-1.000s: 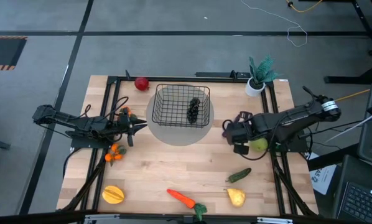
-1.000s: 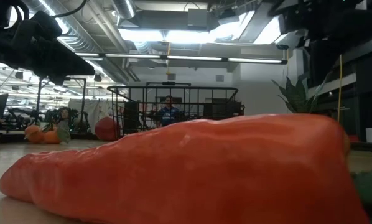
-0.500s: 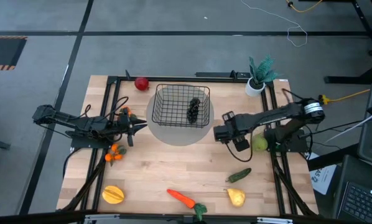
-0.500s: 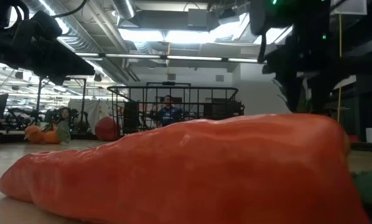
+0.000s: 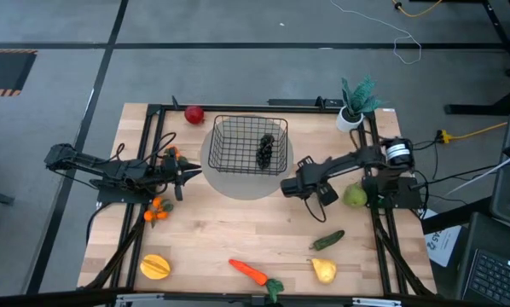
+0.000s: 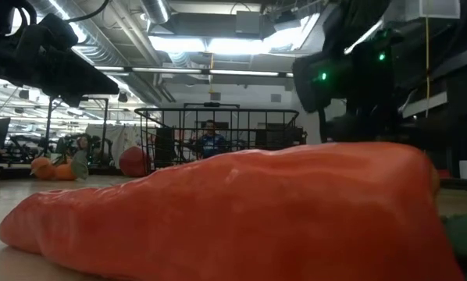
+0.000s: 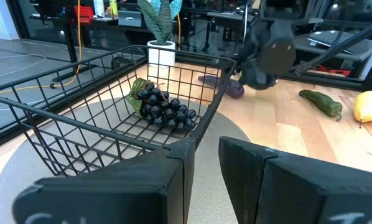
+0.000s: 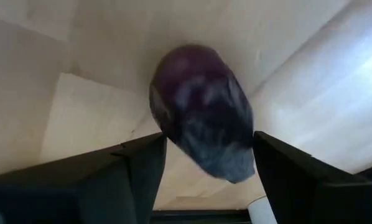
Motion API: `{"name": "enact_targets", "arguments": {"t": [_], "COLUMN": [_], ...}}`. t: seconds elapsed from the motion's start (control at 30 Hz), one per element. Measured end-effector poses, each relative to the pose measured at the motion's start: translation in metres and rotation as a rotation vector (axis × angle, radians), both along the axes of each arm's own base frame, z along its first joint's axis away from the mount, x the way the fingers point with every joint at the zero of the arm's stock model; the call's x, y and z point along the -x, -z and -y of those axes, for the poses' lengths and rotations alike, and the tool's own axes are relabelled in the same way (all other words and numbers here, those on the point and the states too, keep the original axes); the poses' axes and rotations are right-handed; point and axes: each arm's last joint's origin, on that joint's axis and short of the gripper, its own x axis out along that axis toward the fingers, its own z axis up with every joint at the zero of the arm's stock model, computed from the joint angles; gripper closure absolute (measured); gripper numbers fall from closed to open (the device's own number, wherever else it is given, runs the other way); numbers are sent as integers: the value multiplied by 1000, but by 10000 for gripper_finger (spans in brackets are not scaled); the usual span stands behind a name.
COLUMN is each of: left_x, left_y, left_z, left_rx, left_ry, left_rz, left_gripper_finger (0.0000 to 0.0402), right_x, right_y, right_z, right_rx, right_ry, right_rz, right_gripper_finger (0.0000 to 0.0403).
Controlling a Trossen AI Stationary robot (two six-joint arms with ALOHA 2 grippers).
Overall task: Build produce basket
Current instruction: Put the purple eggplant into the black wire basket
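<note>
The black wire basket (image 5: 249,143) stands on a round grey mat (image 5: 238,183) at the table's far middle, with the dark grapes (image 5: 266,152) inside. My right gripper (image 5: 291,188) is just right of the mat, closing on the purple eggplant (image 8: 201,106), which also shows in the left wrist view (image 7: 234,91). My left gripper (image 5: 191,173) waits slightly open at the mat's left edge, touching nothing. In the low view the orange carrot (image 6: 241,211) fills the foreground. My right gripper has the eggplant between its two fingers (image 8: 142,168), one on each side of its body (image 8: 236,155). The fingers come from above, pointing down at the table. The eggplant sticks out beyond the fingertips, over the wood by the mat's edge.
A red apple (image 5: 194,113) lies left of the basket's far corner, and small oranges (image 5: 159,209) lie by the left arm. A yellow-orange fruit (image 5: 155,267), carrot (image 5: 251,273), yellow pear (image 5: 324,270) and cucumber (image 5: 327,240) lie along the near side. A potted plant (image 5: 355,107) stands far right.
My right gripper has come down to the eggplant and opened wider.
</note>
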Motion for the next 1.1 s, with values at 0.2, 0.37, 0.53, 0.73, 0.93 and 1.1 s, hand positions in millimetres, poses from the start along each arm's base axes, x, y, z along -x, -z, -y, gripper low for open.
{"name": "enact_targets", "arguments": {"t": [0.2, 0.37, 0.53, 0.73, 0.93, 1.1], "left_x": [0, 0, 0, 0, 0, 0], "left_y": [0, 0, 0, 0, 0, 0], "left_z": [0, 0, 0, 0, 0, 0], "left_rx": [0, 0, 0, 0, 0, 0], "left_ry": [0, 0, 0, 0, 0, 0], "left_rz": [0, 0, 0, 0, -1, 0], "left_gripper_finger": [337, 337, 337, 337, 337, 337], "right_x": [-2, -1, 2, 12, 13, 2], "right_y": [15, 19, 17, 10, -14, -38], "right_z": [0, -2, -6, -16, -28, -35], "right_rx": [1, 0, 23, 85, 319, 435], "right_ry": [4, 61, 103, 114, 13, 20], "right_rz": [-49, -51, -53, -145, -187, -39], "right_gripper_finger": [178, 209, 276, 289, 289, 289]}}
